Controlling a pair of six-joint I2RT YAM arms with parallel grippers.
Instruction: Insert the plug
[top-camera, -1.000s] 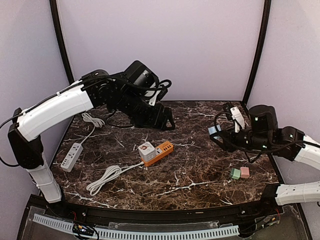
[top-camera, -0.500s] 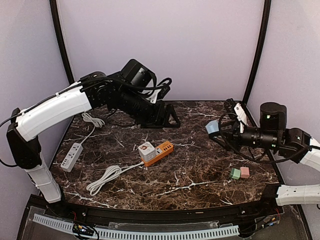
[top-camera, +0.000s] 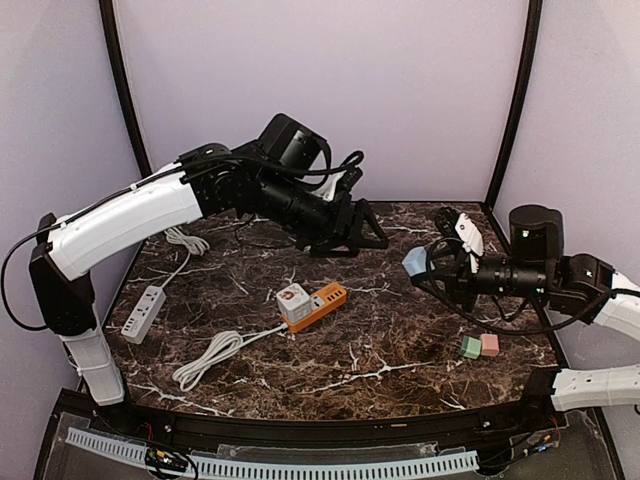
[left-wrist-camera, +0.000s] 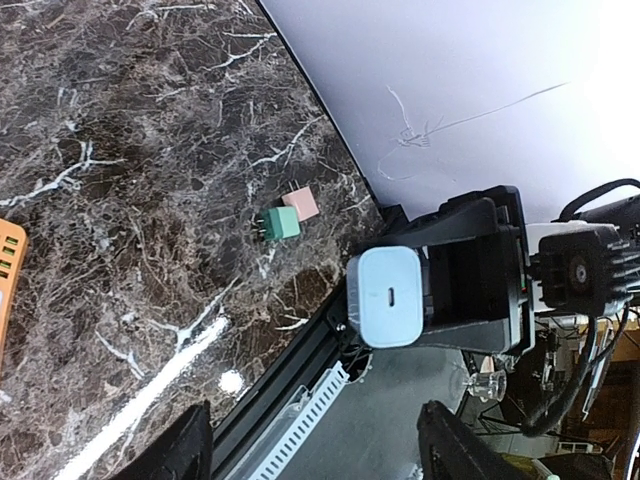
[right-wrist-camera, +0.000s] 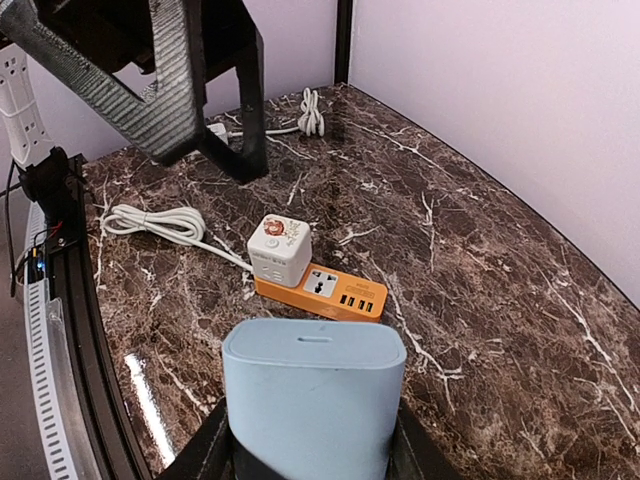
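Note:
My right gripper (top-camera: 428, 266) is shut on a light blue plug block (top-camera: 417, 262) and holds it in the air over the right half of the table; the block fills the bottom of the right wrist view (right-wrist-camera: 313, 400). An orange power strip (top-camera: 325, 301) lies at the table's middle with a white cube adapter (top-camera: 292, 303) on its left end; both show in the right wrist view, the strip (right-wrist-camera: 335, 293) and the cube (right-wrist-camera: 279, 250). My left gripper (top-camera: 362, 233) is open and empty, in the air at the back middle, facing the blue block (left-wrist-camera: 390, 297).
A green plug (top-camera: 470, 347) and a pink plug (top-camera: 490, 344) lie at the right front. A white power strip (top-camera: 143, 312) lies at the left edge. A coiled white cable (top-camera: 210, 355) runs from the orange strip toward the front left.
My left arm has swung right, bringing its open gripper toward the middle back. My right gripper has moved slightly left with the blue block.

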